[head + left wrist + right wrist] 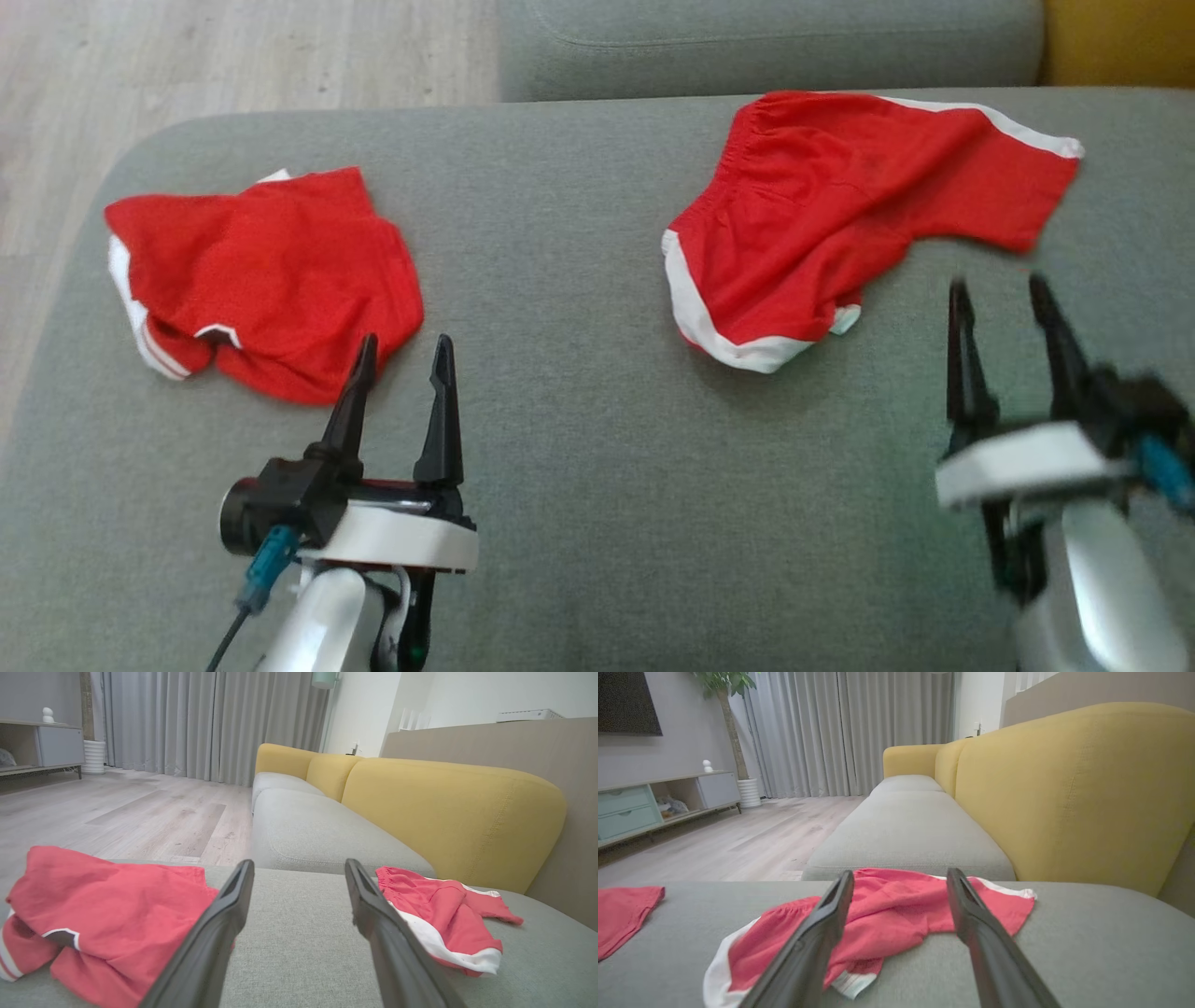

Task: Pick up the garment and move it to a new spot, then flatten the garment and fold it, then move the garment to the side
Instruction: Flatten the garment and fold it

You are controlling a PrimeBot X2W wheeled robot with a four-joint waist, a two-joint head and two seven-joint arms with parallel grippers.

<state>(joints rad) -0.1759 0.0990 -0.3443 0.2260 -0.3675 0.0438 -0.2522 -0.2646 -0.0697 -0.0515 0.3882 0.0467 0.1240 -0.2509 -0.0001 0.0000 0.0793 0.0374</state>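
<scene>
A red garment [840, 205] with white trim lies rumpled on the grey sofa cushion [579, 439] at the far right. My right gripper [997, 283] stands open just short of its near edge, holding nothing. In the right wrist view, that garment [896, 910] lies just beyond the open fingers of the right gripper [901, 872]. A second red garment [271, 271], crumpled, lies at the left. My left gripper [405, 343] is open at its near right corner. In the left wrist view, the left gripper [299, 863] points between the two garments [117, 914] [444, 910].
The grey cushion's rounded left edge drops to a pale wooden floor [233, 56]. Another grey seat cushion [766, 47] adjoins at the far side. A yellow backrest [1069, 788] runs along the right. Bare cushion lies between the two garments.
</scene>
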